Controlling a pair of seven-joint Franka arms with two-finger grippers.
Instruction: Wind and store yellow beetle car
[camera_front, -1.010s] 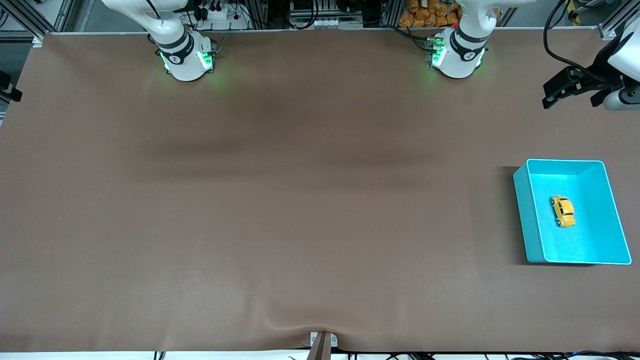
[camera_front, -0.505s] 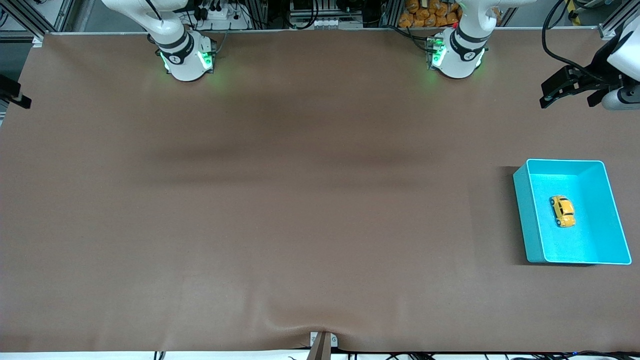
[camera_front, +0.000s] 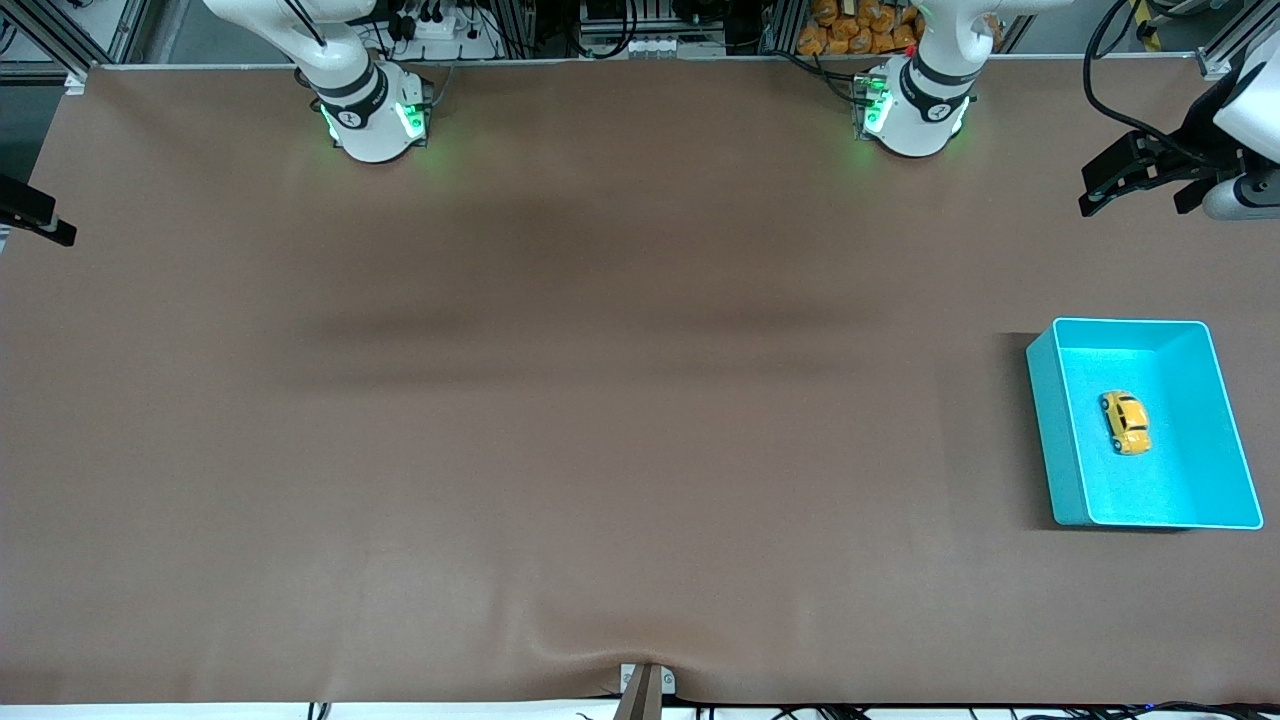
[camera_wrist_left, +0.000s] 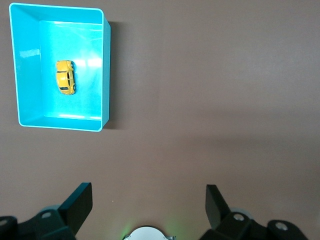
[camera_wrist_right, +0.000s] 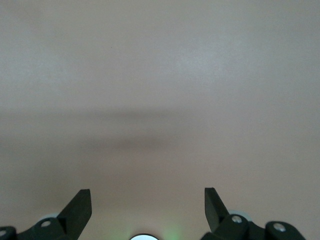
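The yellow beetle car (camera_front: 1125, 422) lies on its wheels inside the turquoise bin (camera_front: 1042, 430), at the left arm's end of the table. In the left wrist view the car (camera_wrist_left: 65, 76) sits mid-floor in the bin (camera_wrist_left: 106, 70). My left gripper (camera_front: 1137, 198) is open and empty, high over bare table and apart from the bin; its fingers are spread wide in its own view (camera_wrist_left: 149, 200). My right gripper (camera_wrist_right: 148, 200) is open and empty over bare table. Only one of its fingers (camera_front: 40, 218) shows at the edge of the front view.
The brown table mat (camera_front: 600, 400) carries nothing else. The two arm bases (camera_front: 375, 115) (camera_front: 915, 110) stand along the table edge farthest from the front camera. A small bracket (camera_front: 645, 685) sits at the edge nearest the front camera.
The right gripper's finger has slid farther into the front view at the table's end. The left gripper shifted slightly, then held. The car and bin have not moved.
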